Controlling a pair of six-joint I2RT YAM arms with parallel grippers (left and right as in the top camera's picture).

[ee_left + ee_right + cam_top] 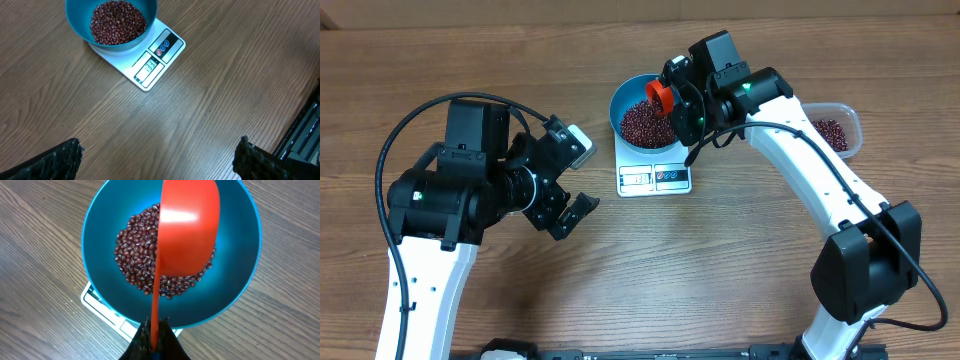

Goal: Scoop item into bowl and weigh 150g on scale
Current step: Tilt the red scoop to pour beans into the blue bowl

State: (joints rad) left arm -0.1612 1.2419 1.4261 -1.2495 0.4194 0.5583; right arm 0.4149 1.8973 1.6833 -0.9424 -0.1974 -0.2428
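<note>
nearest the robot, the left fingers (56, 161) stand spread as wide as they go above the bare wooden surface (215, 100), with nothing between them. in the left wrist view only their dark tips show, cut off at the bottom corners. beyond them the white scale (170, 52) lies flat on the surface, its display strip (150, 66) on the edge toward the robot; the digits are too small to read. the blue bowl (75, 22) stands on the scale and covers most of its platform, and the top of that view cuts off its far rim. the beans (117, 22) lie heaped in the bottom of the bowl. over the bowl, the right fingers (154, 342) are pinched tight on the thin handle of an orange-red scoop (189, 230). the cup of the scoop hangs above the beans with its outer side to the right wrist camera, so its contents cannot be told, and it hides part of the heap. to the right of the bowl, a clear tub (842, 112) holds more beans, one edge covered by the right arm (820, 190).
</note>
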